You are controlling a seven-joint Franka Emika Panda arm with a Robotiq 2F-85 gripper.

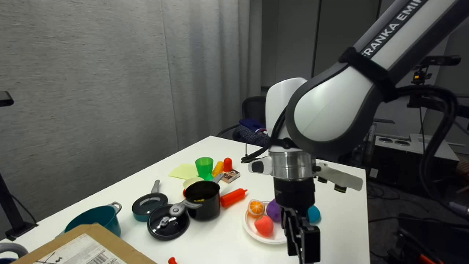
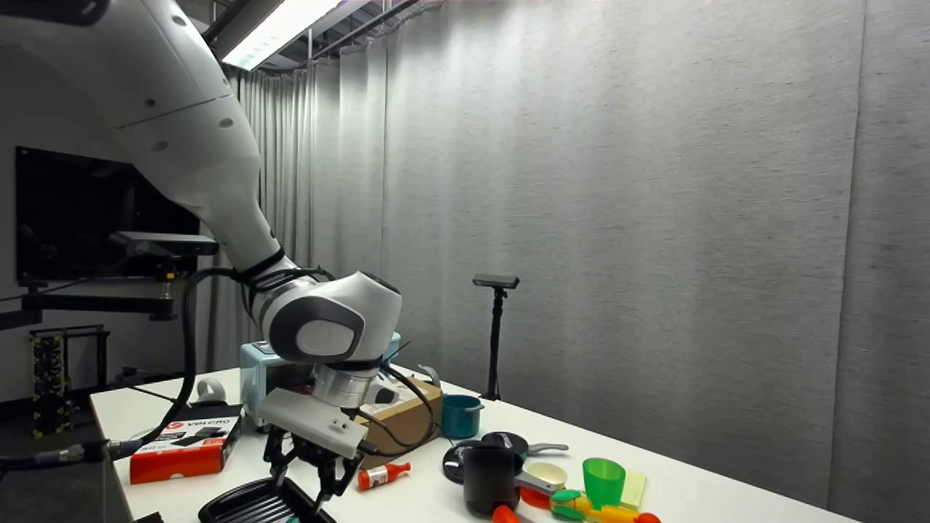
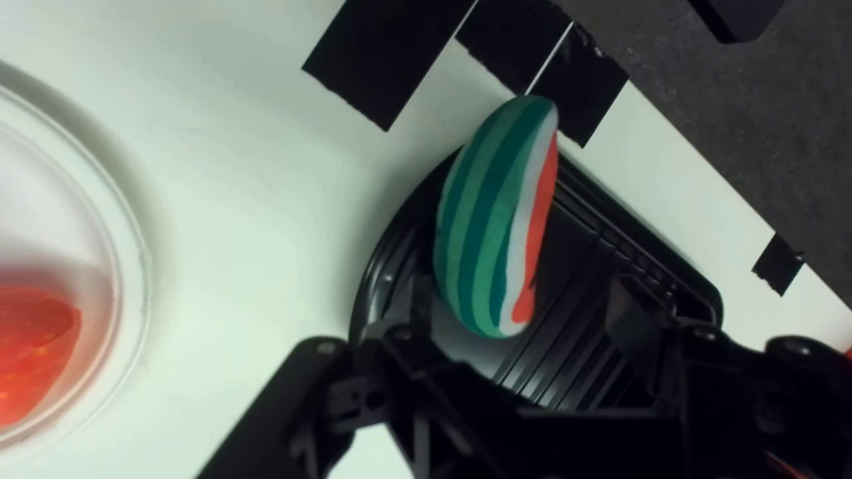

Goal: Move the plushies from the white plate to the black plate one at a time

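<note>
My gripper [image 3: 526,303] is open above the black plate [image 3: 572,326] in the wrist view; its fingers are apart and hold nothing. A green-striped watermelon-slice plushie [image 3: 492,219] lies on the black plate, just beyond the fingertips. In an exterior view the open gripper [image 2: 299,494] is over the black plate [image 2: 243,501]. In an exterior view the white plate [image 1: 263,241] holds a red-orange plushie [image 1: 263,226], an orange-slice plushie [image 1: 256,208] and a purple plushie [image 1: 273,211], beside the gripper [image 1: 302,253]. The wrist view shows the white plate's rim [image 3: 136,266] and the red-orange plushie [image 3: 33,352].
A blue round thing [image 1: 314,214] is partly behind the gripper. A black pot [image 1: 205,205], a lid [image 1: 168,223], a red squeeze bottle [image 1: 233,198] and a cardboard box [image 1: 84,245] share the table. A Velcro box [image 2: 178,457] stands beside the black plate. Black tape marks the table edge.
</note>
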